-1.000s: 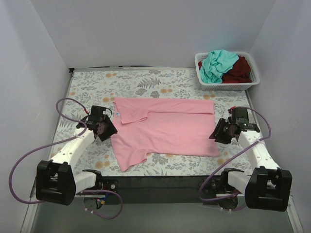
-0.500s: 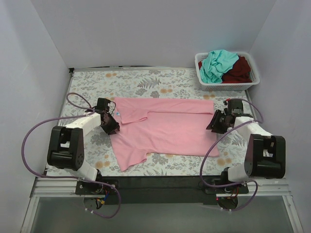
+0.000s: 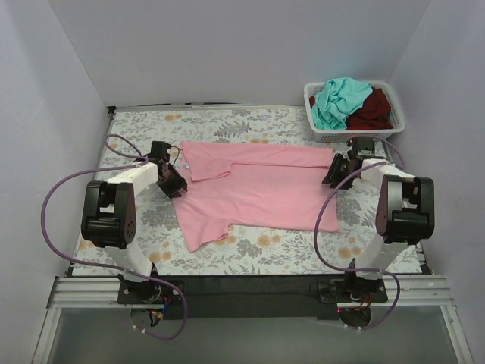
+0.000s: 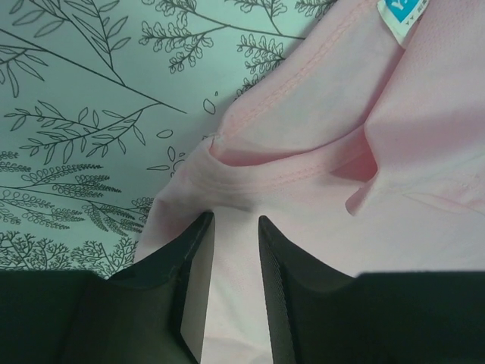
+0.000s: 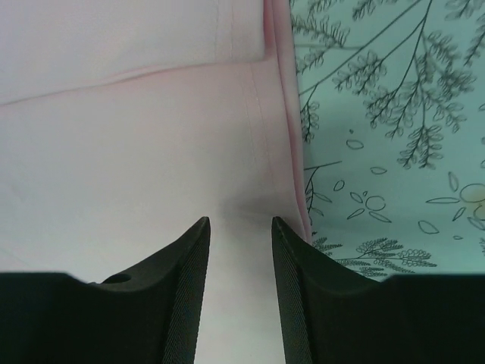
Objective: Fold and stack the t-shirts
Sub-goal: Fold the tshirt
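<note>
The light pink t-shirt (image 3: 258, 189) lies spread flat on the floral tablecloth, with its top part folded down. My left gripper (image 3: 173, 184) is opening over its left edge near the neck. In the left wrist view its jaws (image 4: 236, 220) stand close together with pink cloth (image 4: 318, 174) beneath them, and the neck label (image 4: 402, 9) shows at the top. My right gripper (image 3: 333, 173) is part open at the shirt's right edge (image 5: 151, 152), its jaws (image 5: 240, 221) set on the cloth. The teal t-shirt (image 3: 337, 102) and the dark red t-shirt (image 3: 373, 110) lie bunched in the basket.
The white slatted basket (image 3: 354, 136) stands at the back right corner, just behind my right gripper. White walls enclose the table on three sides. Both arms stretch far out, with purple cables looping beside them.
Both arms have reached away from their bases, and the pink t-shirt has slid with them toward the back of the table. The right gripper is now close to the basket.
</note>
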You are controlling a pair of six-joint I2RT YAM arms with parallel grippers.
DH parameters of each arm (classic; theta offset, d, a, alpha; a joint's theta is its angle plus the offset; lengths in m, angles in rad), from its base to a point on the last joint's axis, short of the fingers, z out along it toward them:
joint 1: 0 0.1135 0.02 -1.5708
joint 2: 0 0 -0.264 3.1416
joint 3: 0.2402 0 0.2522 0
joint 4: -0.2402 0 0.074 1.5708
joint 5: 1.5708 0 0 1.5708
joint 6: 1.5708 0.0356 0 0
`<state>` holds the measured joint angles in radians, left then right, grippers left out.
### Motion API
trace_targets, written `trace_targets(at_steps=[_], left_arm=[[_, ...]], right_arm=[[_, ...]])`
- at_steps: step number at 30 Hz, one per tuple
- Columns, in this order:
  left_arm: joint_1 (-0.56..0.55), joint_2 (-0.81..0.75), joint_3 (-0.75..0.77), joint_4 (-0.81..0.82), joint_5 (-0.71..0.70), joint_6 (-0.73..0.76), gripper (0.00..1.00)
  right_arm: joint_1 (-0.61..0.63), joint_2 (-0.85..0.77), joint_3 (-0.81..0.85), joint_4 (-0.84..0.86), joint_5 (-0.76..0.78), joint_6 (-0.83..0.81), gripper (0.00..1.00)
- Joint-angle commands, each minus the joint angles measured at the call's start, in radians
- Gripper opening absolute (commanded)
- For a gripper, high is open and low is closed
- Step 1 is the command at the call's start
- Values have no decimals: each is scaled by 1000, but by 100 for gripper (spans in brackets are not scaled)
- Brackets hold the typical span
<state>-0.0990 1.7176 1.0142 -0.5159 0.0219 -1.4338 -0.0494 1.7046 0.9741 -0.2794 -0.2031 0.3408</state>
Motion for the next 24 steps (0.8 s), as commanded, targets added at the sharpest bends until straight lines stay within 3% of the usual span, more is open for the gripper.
trace_targets(at_steps=[1,6,9,12,17,24], left_arm=[[7,-68,18,-54,-2,22,30],[1,-229,-40,-148,-63,53,38],[-31,-326,-112,-200,-111,56,40],[-76,-368,-169,-242,-154,35,42],[-105,-339,-194,-246,-189,4,43],[-133,-285,-190,-231,-229,-2,41]], right_arm=[[3,1,93,-50,24,-46,45],[46,-160,31,-182,59,-63,50],[164,-295,-66,-240,161,-80,56],[236,-405,-133,-277,185,-66,57],[312,-535,-221,-279,229,-37,57],[326,-557,-250,-264,294,-60,57]])
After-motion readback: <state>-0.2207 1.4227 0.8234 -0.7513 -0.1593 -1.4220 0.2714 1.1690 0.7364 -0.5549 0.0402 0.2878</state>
